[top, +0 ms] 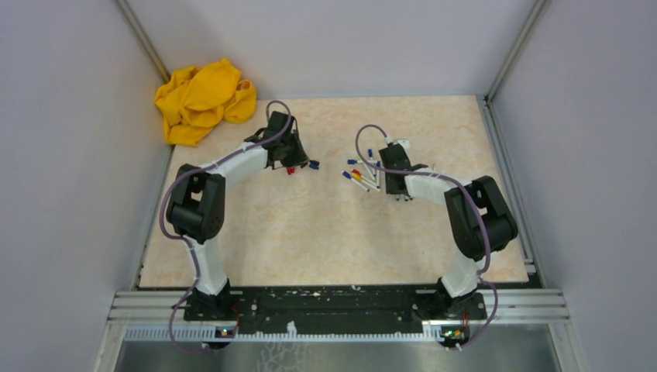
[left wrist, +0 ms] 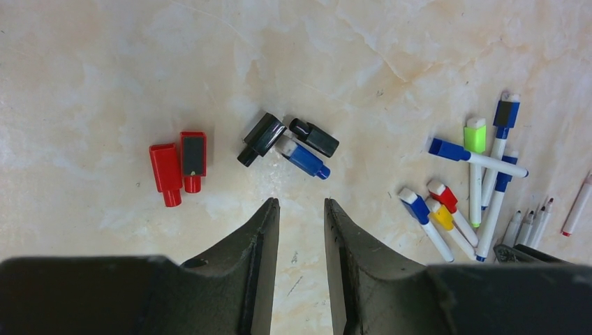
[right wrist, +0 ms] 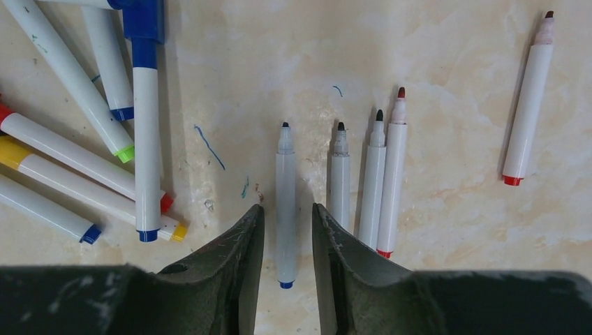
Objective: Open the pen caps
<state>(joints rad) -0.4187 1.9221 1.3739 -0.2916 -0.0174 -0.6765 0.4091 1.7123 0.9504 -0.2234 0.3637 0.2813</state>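
Note:
Loose pen caps lie ahead of my left gripper (left wrist: 301, 202): two red ones (left wrist: 166, 171), two black ones (left wrist: 261, 138) and a blue one (left wrist: 304, 159). Its jaws stand apart with only bare table between them. To the right lie capped pens, among them a green-capped one (left wrist: 475, 136) and a blue-capped one (left wrist: 447, 149). My right gripper (right wrist: 287, 207) is open astride an uncapped white pen (right wrist: 285, 167) lying on the table, with a gap on each side. Three more uncapped pens (right wrist: 373, 188) lie just right of it.
A crumpled yellow cloth (top: 203, 99) sits at the table's back left corner. Another uncapped pen (right wrist: 528, 98) lies apart at the right. Capped pens (top: 358, 177) are heaped between the two grippers. Grey walls close the table on three sides.

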